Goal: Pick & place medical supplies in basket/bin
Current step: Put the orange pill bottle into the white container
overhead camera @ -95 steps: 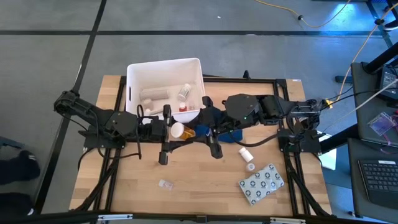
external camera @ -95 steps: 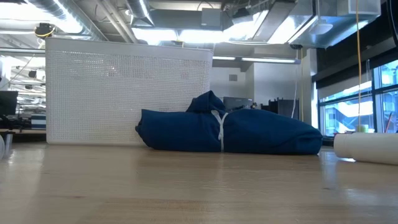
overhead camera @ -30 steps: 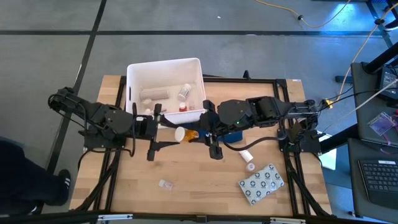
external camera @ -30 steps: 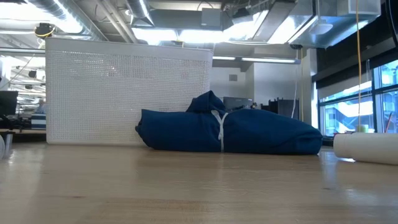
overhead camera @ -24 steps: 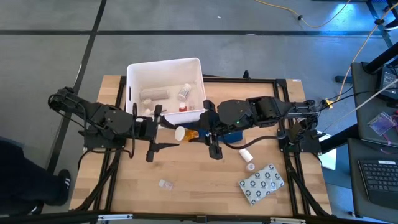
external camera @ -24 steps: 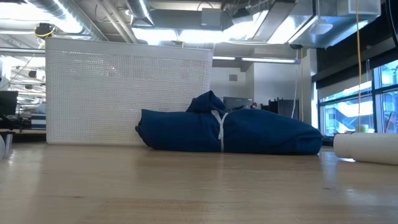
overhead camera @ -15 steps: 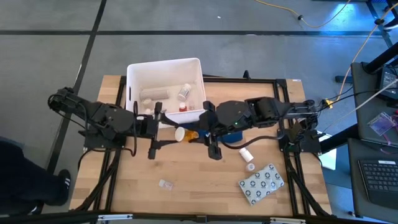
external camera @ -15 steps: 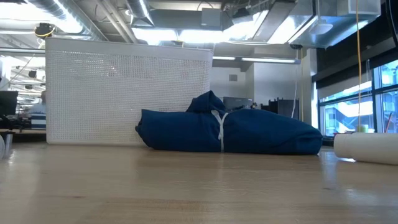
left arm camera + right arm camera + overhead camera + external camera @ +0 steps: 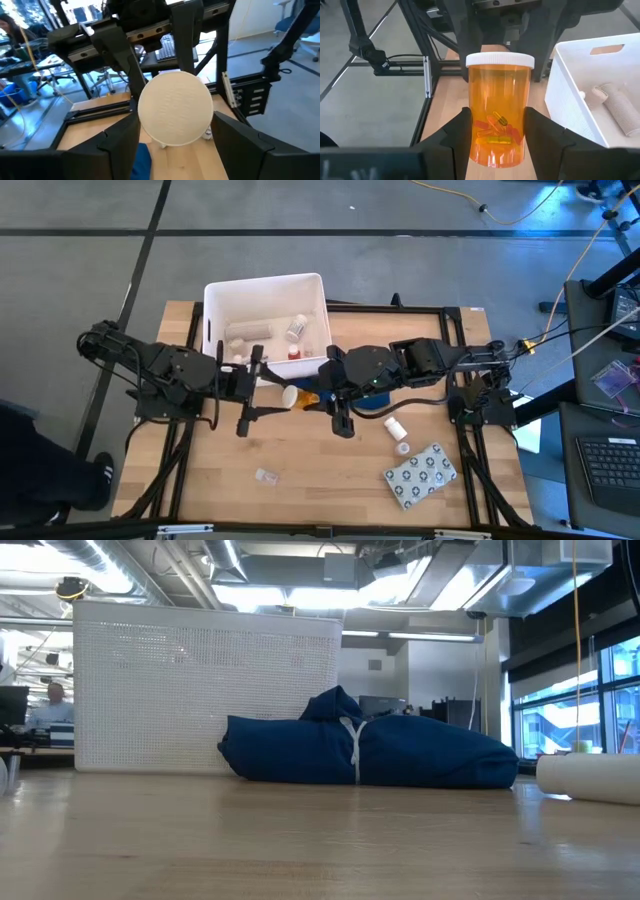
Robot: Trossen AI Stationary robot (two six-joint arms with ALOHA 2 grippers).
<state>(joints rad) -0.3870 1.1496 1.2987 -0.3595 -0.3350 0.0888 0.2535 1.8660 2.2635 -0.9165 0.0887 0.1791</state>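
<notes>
Orange pill bottle (image 9: 496, 115) lies on its side in the air above the tabletop (image 9: 320, 470), just in front of the basket's near right corner, and my right gripper (image 9: 318, 395) has hold of it. My two fingers (image 9: 462, 130) press against the orange body from either side, closed only as far as the bottle's width allows. Loose capsules lie inside it.

Its white cap (image 9: 175, 107) points toward my left gripper (image 9: 252, 390), which faces it head on. That gripper stands partly open and holds nothing; in the high view its fingers sit a little short of the cap, not touching it.

The basket (image 9: 215, 305) sits at the far edge of the tabletop, just beyond both grippers. Inside it lie a gauze roll (image 9: 248, 332), a pale vial (image 9: 296, 328) and a small red-topped vial (image 9: 294, 352).

A dark blue cloth (image 9: 365, 755) lies bunched beside the basket, mostly under my right arm in the high view. Nearer the front, a white vial (image 9: 396, 426) rests to the right of the bottle, and the grey dotted blister pack (image 9: 420, 475) lies flat beyond it toward the front right. A small clear vial (image 9: 265, 476) lies alone near the front, well apart from the rest.

In the low view a person (image 9: 55, 700) shows far off in the room, left of the basket.
</notes>
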